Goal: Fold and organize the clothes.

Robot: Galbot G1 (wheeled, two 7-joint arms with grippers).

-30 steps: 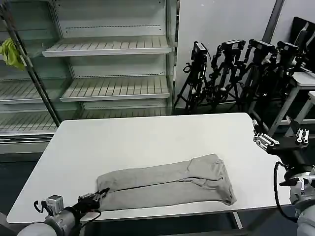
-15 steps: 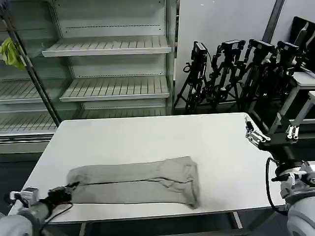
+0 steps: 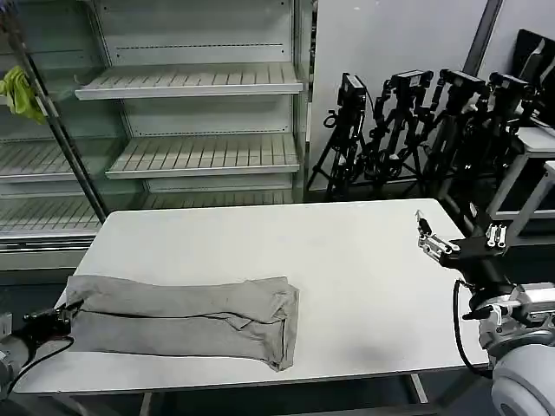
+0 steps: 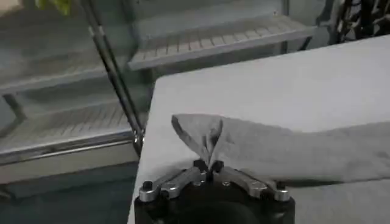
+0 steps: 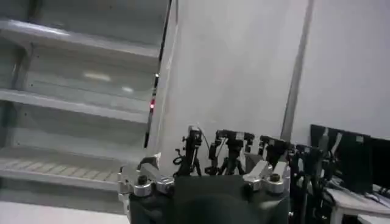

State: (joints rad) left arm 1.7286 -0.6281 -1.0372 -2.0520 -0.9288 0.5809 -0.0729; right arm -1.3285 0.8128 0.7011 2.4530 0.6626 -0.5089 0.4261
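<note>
The clothes (image 3: 182, 312), a light grey T-shirt folded into a long band, lie along the front left of the white table (image 3: 355, 260), with their left end at the table's left edge. My left gripper (image 3: 62, 314) is at that left edge, shut on a pinched-up corner of the clothes (image 4: 286, 149). In the left wrist view the left gripper (image 4: 209, 165) has the fabric rising out from between its closed fingertips. My right gripper (image 3: 458, 239) hovers above the table's right edge, open and holding nothing; in its own view the right gripper (image 5: 204, 170) faces the black tripods and the white wall.
Empty white shelving (image 3: 191, 113) stands behind the table, with a yellow-green rag (image 3: 19, 91) hanging at its far left. A group of black tripods (image 3: 408, 121) stands at the back right. The table's right half is bare.
My left gripper has pulled the clothes leftward along the table's front, from the middle to the left edge. My right gripper has drifted a little to the left.
</note>
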